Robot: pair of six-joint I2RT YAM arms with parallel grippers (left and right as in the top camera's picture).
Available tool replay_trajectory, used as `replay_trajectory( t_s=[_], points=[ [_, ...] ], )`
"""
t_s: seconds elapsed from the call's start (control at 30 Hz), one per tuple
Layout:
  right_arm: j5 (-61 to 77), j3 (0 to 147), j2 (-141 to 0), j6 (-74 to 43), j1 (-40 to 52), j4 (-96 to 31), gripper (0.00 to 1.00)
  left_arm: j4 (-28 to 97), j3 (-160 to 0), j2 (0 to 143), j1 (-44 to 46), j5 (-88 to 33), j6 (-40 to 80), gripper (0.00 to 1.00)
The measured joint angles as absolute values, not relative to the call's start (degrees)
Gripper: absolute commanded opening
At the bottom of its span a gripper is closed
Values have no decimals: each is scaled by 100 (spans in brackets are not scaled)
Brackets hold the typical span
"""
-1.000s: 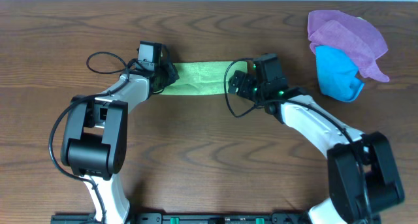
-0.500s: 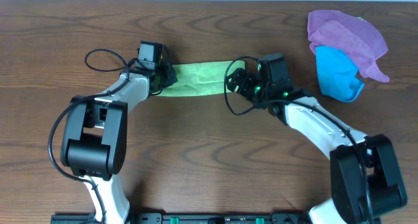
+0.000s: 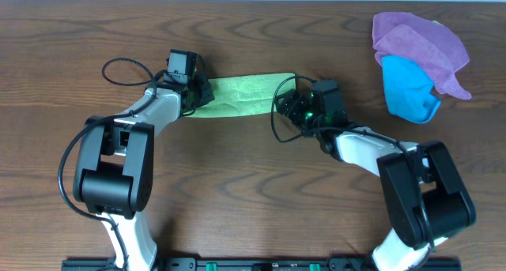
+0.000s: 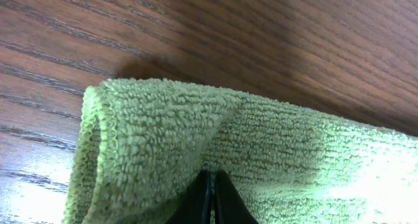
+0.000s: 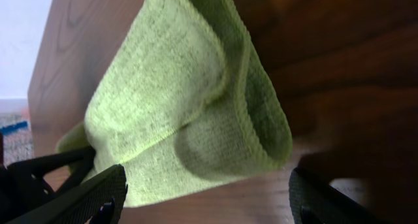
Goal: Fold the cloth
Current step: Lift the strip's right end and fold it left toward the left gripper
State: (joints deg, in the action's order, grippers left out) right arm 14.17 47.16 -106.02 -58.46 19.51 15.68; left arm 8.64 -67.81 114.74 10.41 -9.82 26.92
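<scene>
The light yellow-green cloth (image 3: 239,96) lies folded into a narrow strip across the far middle of the table. My left gripper (image 3: 201,95) is at its left end, fingers (image 4: 211,196) shut on the cloth's folded edge (image 4: 196,139). My right gripper (image 3: 294,103) is at the cloth's right end, jaws (image 5: 206,194) wide open, with the doubled-over end of the cloth (image 5: 196,100) lying between and just ahead of the fingers, not gripped.
A purple cloth (image 3: 419,42) and a bright blue cloth (image 3: 409,89) are piled at the far right of the table. Black cables loop near both wrists. The table's far edge (image 5: 39,61) is close behind the cloth.
My right gripper has come down slightly at the cloth's right end and begun to close; the cloth's right end lies on the table. The left arm has not moved.
</scene>
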Motion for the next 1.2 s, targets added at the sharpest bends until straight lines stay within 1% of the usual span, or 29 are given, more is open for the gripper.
replay_trajectory(
  t_s=[0.27, 0.53, 0.6, 0.67, 0.73, 0.77, 0.87, 1.07, 1.2],
  points=[
    [1258, 4764, -11028, -6152, 1957, 2477, 76, 878, -6785, 11472, 1041, -974, 2692, 6],
    [899, 4921, -11692, -6326, 2152, 3645, 66, 884, -6785, 11472, 1041, -963, 2692, 6],
    [805, 4969, -11769, -6342, 2185, 3712, 56, 886, -6785, 11472, 1041, -963, 2692, 6],
    [661, 4989, -11828, -6375, 2211, 3695, 42, 893, -6785, 11469, 1041, -963, 2692, 6],
    [537, 4984, -11858, -6375, 2233, 3693, 26, 899, -6785, 11469, 1041, -961, 2692, 6],
    [464, 4978, -11876, -6372, 2244, 3688, 19, 902, -6788, 11467, 1041, -961, 2694, 6],
    [342, 4947, -11955, -6274, 2263, 3763, 2, 904, -6788, 11465, 1039, -961, 2692, 6],
    [301, 4899, -11994, -5841, 2274, 3931, 1, 956, -6796, 11465, 1041, -961, 2692, 6],
    [307, 4860, -11832, -5384, 2287, 3739, 1, 1039, -6818, 11463, 1041, -963, 2692, 6]
  ],
)
